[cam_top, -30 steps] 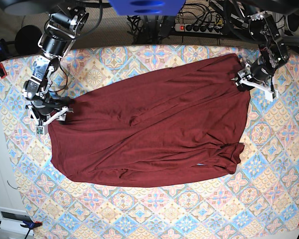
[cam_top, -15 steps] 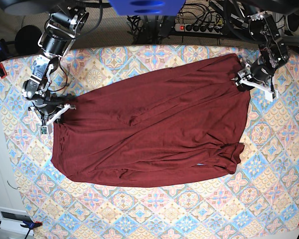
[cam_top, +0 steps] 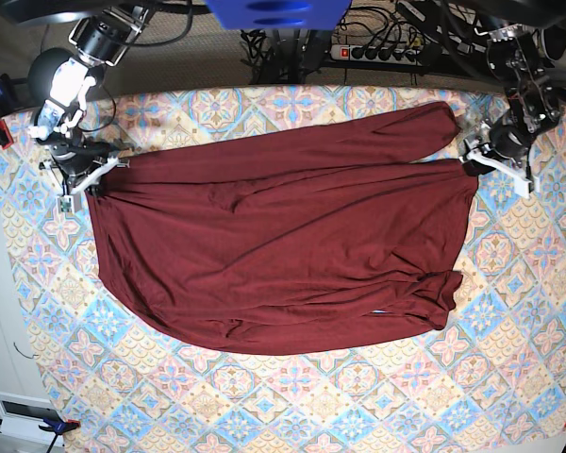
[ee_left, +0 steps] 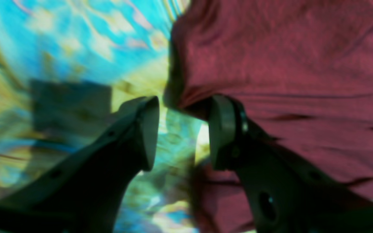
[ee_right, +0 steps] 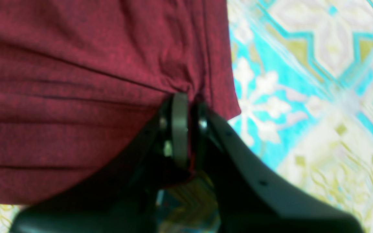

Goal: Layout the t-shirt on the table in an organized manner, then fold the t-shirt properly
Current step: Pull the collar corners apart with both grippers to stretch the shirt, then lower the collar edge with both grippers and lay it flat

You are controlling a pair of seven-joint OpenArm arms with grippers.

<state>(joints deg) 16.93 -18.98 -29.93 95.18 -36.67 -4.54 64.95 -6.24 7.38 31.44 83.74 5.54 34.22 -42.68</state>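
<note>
Nearest you, the table (cam_top: 292, 415) shows bare patterned cloth along its front edge. Just beyond it lies the t-shirt (cam_top: 283, 245), spread across the middle of the table, its near hem curving from the left side round to a bunched, folded-over corner at the near right. Its long axis runs left to right, tilted so that the right end sits farther from you than the left; which end is the collar you cannot tell from here.

At the far left, your right gripper (cam_top: 80, 177) is clamped on the shirt's corner: in the right wrist view its fingers are pressed together with a pinch of hem between them. At the far right, your left gripper (cam_top: 495, 160) sits at the other far corner. Its jaws stand apart in the left wrist view, with cloth behind and touching one finger (ee_left: 220, 129) but none between them, so you should treat that corner as not held.

The risk: if you pull with the right gripper alone, the whole shirt is likely to drag leftward and the wrinkles across the middle deepen instead of flattening. The thin pinch may also slip out under tension. The near-right fold will probably stay doubled unless handled separately.
</note>
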